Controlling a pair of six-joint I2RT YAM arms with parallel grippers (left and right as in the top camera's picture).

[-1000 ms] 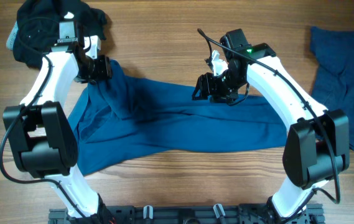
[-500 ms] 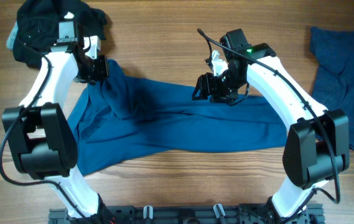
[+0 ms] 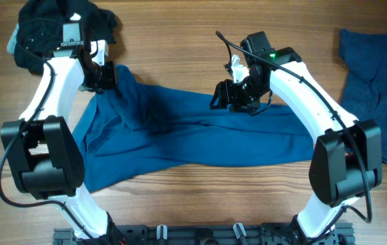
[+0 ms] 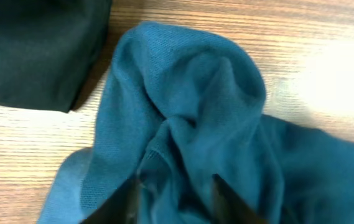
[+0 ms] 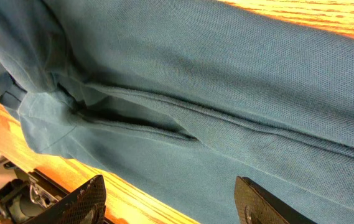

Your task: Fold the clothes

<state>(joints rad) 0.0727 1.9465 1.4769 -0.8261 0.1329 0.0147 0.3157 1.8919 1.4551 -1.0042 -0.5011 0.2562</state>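
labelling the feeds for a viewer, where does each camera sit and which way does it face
Overhead: fixed above the table, looking straight down; left gripper and right gripper show.
Left wrist: on the left arm, facing the bunched blue shirt and black garment; own fingertips at bottom.
Right wrist: on the right arm, facing the shirt's flat body; own fingers wide apart at bottom corners.
Shared: the blue shirt shows in all three.

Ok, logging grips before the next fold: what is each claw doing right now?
Left claw: medium-blue cloth polo shirt bunched in it; grip cannot be told.
Right claw: open, over that shirt, holding nothing.
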